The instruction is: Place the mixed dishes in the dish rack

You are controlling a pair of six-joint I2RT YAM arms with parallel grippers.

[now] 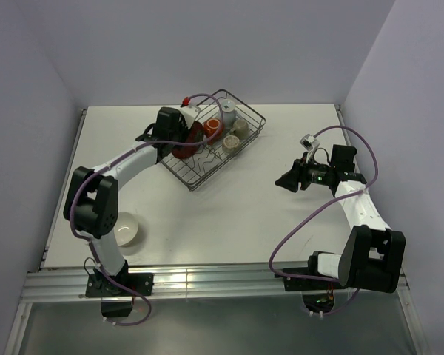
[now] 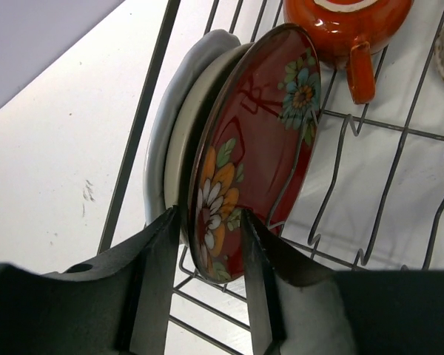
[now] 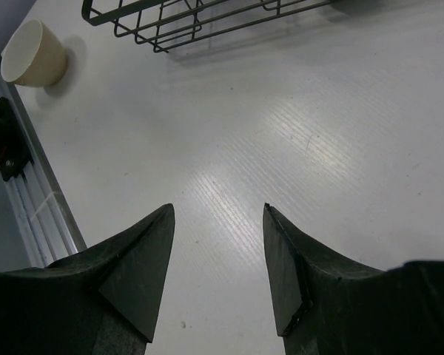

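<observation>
Standing on edge in the rectangular dark wire dish rack (image 2: 138,126), the glossy red floral plate (image 2: 259,148) leans against an olive-grey plate. A pale white plate sits behind that one, nearest the rack's side rail. The red plate's lower rim seems to rest among the wavy bottom wires. Whether it sits properly in a groove cannot be made out.

The left pincer (image 2: 209,222) straddles that lower rim with its jaws partly open. A thin slit shows between one finger and the plate, so it looks like a loose bracket rather than a clamp. An orange-red glazed mug (image 2: 348,22) lies just beyond the plate's upper edge, and small cups cluster at the rack's far end in the overhead view.

The main hazard is probably the exit. If the arm pulls back at an angle, a finger could catch the glazed rim. That could drag the plate out of the wires or tip it forward onto the mug. An unsupported plate could also skid along the wire.

Farther out, a cream ceramic bowl (image 1: 126,228) sits alone on the white counter (image 1: 244,222), close to the left arm's base and the near edge. A careless reach could nudge it toward the rail. The right pincer (image 3: 218,211) hovers over bare counter with its jaws wide apart, holding nothing.
</observation>
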